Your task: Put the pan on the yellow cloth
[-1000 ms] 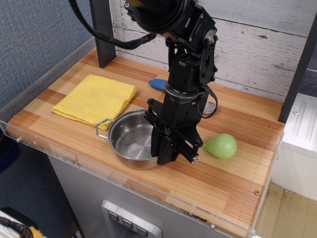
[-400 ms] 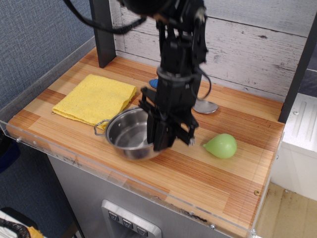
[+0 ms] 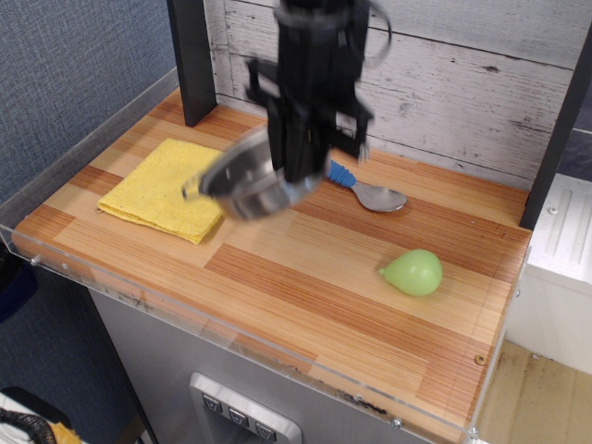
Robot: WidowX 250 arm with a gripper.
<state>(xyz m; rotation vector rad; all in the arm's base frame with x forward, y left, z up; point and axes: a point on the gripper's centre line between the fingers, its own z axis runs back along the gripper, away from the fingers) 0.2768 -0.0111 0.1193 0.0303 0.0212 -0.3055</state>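
The pan (image 3: 242,182), a small shiny steel pot with wire loop handles, hangs tilted in the air above the table, blurred by motion. My black gripper (image 3: 301,166) is shut on its right rim and holds it up. The pan hangs over the right edge of the yellow cloth (image 3: 166,187), which lies flat at the table's left. The pan's inside faces toward the camera, so I see its inside wall.
A blue-handled metal spoon (image 3: 365,190) lies behind the gripper near the back wall. A green pear-shaped object (image 3: 413,272) lies at the right. A dark post (image 3: 191,57) stands at the back left. A clear plastic rim (image 3: 111,282) lines the table's front and left edges.
The gripper has lifted the pan off the table and carried it up and left toward the cloth. The spoon is now partly uncovered.
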